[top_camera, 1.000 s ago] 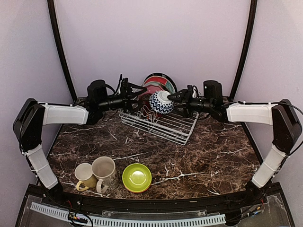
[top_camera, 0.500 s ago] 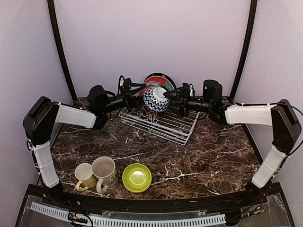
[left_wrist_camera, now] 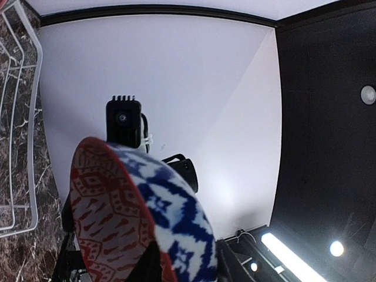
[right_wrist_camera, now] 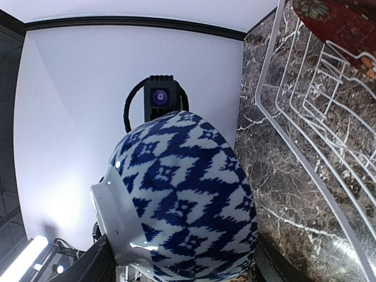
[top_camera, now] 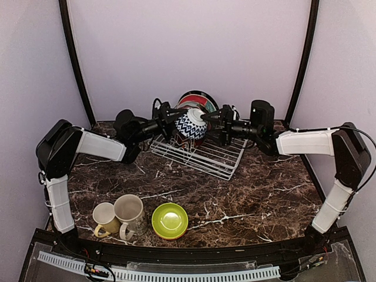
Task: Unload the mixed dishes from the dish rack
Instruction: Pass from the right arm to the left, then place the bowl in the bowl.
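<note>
We see soft, even light in the top view. Shadows on the dark table are faint, and it looks darkest by its far edge. In the wrist views bright lamps glow, the bowl has small white shine spots, and straight lines bend.

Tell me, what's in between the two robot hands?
A blue-and-white bowl, held up over the dish rack, fills the gap between the left gripper and right gripper. The top view shows it.
</note>
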`<state>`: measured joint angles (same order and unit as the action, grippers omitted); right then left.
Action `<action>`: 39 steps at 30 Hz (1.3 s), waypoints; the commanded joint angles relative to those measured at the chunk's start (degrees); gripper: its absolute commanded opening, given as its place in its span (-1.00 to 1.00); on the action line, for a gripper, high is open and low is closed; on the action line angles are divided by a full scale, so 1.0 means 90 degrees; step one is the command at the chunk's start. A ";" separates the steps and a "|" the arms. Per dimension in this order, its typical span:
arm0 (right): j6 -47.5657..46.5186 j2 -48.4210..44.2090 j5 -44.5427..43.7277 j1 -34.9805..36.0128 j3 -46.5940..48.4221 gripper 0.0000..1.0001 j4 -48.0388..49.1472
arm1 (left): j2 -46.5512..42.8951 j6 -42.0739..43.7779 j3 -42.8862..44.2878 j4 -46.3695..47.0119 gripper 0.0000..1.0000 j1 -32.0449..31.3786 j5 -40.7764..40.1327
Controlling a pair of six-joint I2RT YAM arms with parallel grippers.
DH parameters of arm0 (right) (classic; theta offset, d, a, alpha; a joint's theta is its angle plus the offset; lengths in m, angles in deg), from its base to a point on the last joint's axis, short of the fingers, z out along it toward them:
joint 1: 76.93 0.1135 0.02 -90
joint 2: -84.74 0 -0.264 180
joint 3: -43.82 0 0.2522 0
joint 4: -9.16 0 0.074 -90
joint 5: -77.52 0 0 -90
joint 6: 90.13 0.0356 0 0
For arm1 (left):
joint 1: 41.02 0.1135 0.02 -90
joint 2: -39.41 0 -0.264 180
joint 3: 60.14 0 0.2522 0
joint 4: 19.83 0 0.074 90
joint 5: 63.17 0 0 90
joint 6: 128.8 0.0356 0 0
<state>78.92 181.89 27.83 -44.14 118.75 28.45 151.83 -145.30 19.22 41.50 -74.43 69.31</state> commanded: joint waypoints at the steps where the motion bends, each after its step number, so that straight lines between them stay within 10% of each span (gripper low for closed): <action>1: 0.0153 0.0009 0.0208 0.0062 0.0198 0.04 0.0828 | -0.0155 -0.0227 0.0126 0.2003 -0.50 -0.0093 0.0062; 6: -0.0025 -0.0158 0.0074 0.0049 0.0017 0.22 0.0757 | -0.0389 -0.0111 0.0000 0.2003 -0.93 -0.0097 0.0061; 13: -0.0523 -0.0394 0.0043 -0.0165 -0.0472 0.93 0.0678 | -0.1089 0.1173 -0.0236 0.0570 -0.98 -0.0087 0.0455; 18: -0.0736 -0.0433 0.0305 -0.0412 -0.0940 0.97 0.1161 | -0.1698 0.2205 -0.0446 -0.0749 -0.98 -0.0067 0.0595; 23: -0.2188 -0.0561 -0.0190 -0.0460 -0.0477 0.97 -0.1152 | -0.2160 0.3291 -0.0428 -0.2178 -0.98 -0.0105 0.0778; 25: -0.2918 -0.0679 -0.0866 -0.0460 -0.0158 0.97 -0.2629 | -0.2645 0.5066 -0.0163 -0.4424 -0.98 -0.0254 0.0549; 30: -0.3858 -0.1032 -0.2060 -0.0465 0.0205 0.97 -0.4144 | -0.3262 0.9759 0.1607 -1.0915 -0.99 -0.1685 -0.2788; 39: -0.4356 -0.1046 -0.2244 -0.0515 0.0362 0.97 -0.4359 | -0.3166 1.0734 0.2020 -1.3560 -0.98 -0.4030 -0.6133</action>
<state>43.42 172.38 9.52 -48.49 120.76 -8.24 123.46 -57.78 35.88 -62.97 -104.59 34.06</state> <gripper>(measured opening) 0.987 0.075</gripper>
